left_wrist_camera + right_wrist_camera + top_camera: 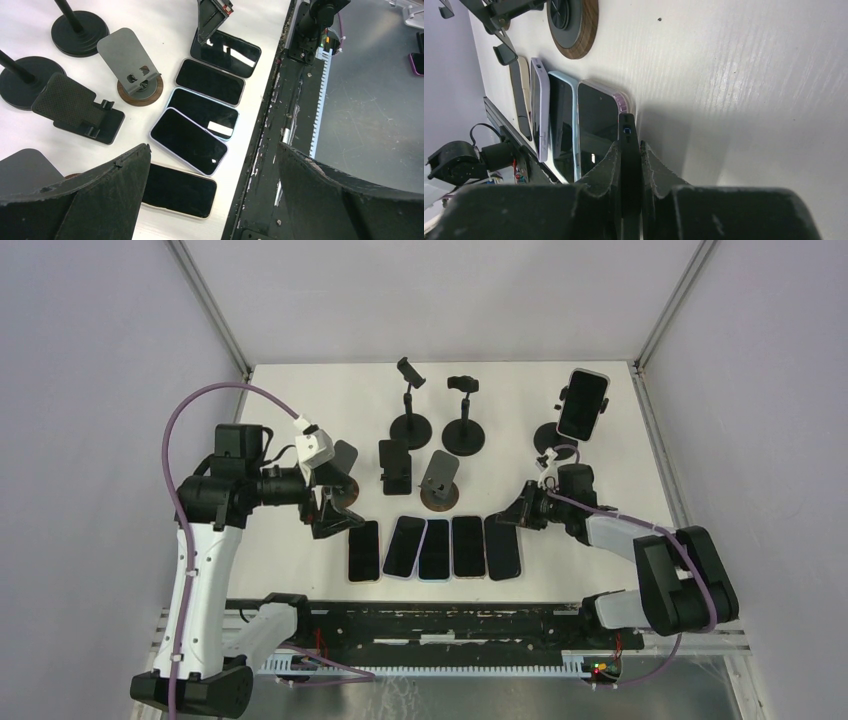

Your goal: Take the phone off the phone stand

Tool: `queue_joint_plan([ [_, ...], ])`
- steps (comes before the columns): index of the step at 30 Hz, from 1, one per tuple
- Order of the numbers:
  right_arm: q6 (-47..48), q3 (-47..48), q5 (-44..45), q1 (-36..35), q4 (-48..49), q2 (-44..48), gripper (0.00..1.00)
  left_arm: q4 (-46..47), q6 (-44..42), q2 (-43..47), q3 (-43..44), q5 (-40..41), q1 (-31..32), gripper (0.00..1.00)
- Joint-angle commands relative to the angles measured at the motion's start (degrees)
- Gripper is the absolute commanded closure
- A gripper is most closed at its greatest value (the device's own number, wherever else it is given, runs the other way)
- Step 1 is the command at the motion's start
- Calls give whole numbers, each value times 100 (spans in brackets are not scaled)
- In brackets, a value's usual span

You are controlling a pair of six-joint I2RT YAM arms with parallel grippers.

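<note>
The phone (pixel 582 403) sits upright in the clamp of its stand (pixel 547 436) at the far right of the table (pixel 300 400). It has a pale case and a dark screen, and neither arm touches it; it is the only phone held in a stand.

Just in front of that stand, the right gripper (pixel 517 516) is clenched on the far end of a dark phone (pixel 503 550). This phone lies at the right end of a row along the table's near edge. In the right wrist view the fingers (pixel 606 167) pinch the dark phone (pixel 626 131) from both sides, and it shows edge-on between them. Just beside it lies a phone in a clear, pink-edged case (pixel 596 115), then a light blue one (pixel 561 115).

The rest of the row (pixel 418 548) holds four phones lying screen up, side by side and touching or nearly so.

Behind the row stand two pole stands (pixel 437 428) on round black bases, a black folding stand (pixel 395 466) and a grey plate stand (pixel 440 480) on a wooden disc.

The left gripper (pixel 335 508) hangs at the left end of the row with its jaws spread wide, holding nothing. A second grey plate stand (pixel 345 462) stands just beside it.
</note>
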State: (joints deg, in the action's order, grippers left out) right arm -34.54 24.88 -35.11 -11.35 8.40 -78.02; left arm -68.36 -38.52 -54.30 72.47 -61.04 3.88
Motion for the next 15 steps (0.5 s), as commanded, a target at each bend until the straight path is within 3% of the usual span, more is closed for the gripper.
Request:
queue_joint_plan([
  [1,-50,162,260,47,445,30,78,226,-40,-23,-13,-205,-18,0],
  [3,279,452,812,74,-172,245,46,229,-42,-36,6,-183,-19,0],
  [6,289,806,1478,166,-449,970,25,233,-24,-58,48,-190,-17,0],
  [10,718,2060,2351,201,-1469,1359,13,122,-137,7,81,-324,-13,0],
  [15,1207,3766,3185,448,-2681,1354,10,113,-172,44,42,-294,-18,0],
])
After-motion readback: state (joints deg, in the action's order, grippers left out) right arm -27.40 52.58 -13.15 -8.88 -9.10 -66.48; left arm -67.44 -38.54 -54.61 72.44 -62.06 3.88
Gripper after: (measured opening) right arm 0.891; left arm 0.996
